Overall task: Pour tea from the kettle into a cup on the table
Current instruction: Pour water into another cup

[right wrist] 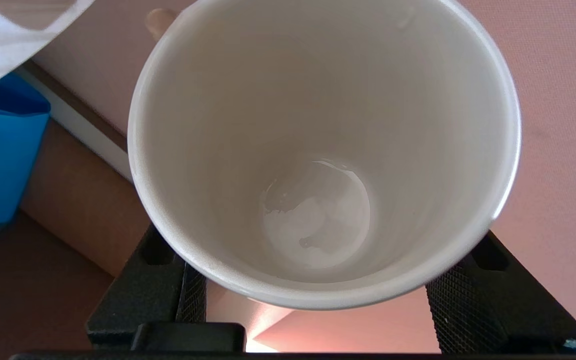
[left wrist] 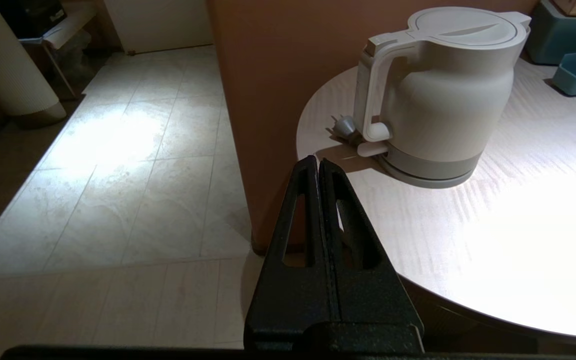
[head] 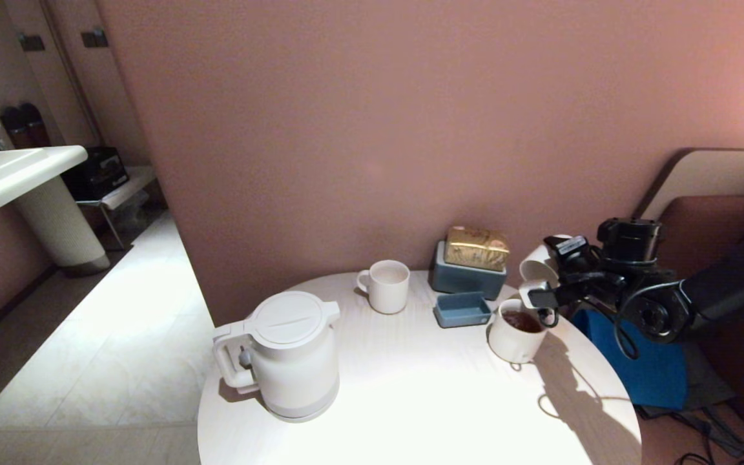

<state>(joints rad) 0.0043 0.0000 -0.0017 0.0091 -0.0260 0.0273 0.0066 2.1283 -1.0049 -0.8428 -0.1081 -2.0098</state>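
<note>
We count three cups: our right gripper (head: 540, 284) clasps the narrow cup (head: 535, 268) tipped above the wider tea-filled cup (head: 515, 336); a mug (head: 386, 286) stands apart. One kettle (head: 288, 352) sits on the table (head: 411, 387); our left gripper (left wrist: 318, 162) is closed, empty.

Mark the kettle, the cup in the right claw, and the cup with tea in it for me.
kettle (head: 294, 361): head view, on its white body.
cup (right wrist: 318, 150): right wrist view, on its inner wall, held by the right claw (head: 540, 290).
wider cup (head: 511, 342): head view, on its outer wall.

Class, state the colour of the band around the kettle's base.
Grey, below the white kettle body; the band shows best in the left wrist view.
</note>
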